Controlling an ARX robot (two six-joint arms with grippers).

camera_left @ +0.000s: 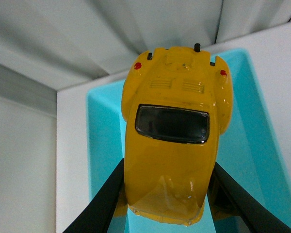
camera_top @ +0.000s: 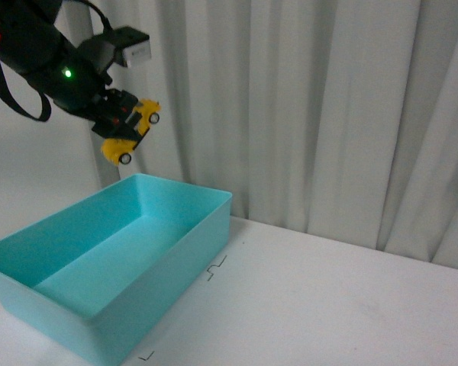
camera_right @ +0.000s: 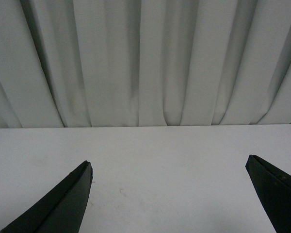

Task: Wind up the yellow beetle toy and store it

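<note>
The yellow beetle toy [camera_top: 133, 131] hangs tilted in the air at the upper left, well above the far end of the turquoise bin [camera_top: 179, 244]. My left gripper [camera_top: 122, 122] is shut on it. In the left wrist view the yellow beetle toy [camera_left: 172, 145] fills the middle, its dark window facing the camera, with black fingers [camera_left: 104, 199] pressed against both its sides and the turquoise bin [camera_left: 104, 145] below it. My right gripper [camera_right: 169, 167] is open over bare white table, with nothing between its fingers.
The white table [camera_top: 328, 305] stretches to the right of the bin, with small black marks [camera_top: 216, 267] near the bin's right wall. Pale pleated curtains [camera_top: 313, 114] close off the back. The right arm does not show in the front view.
</note>
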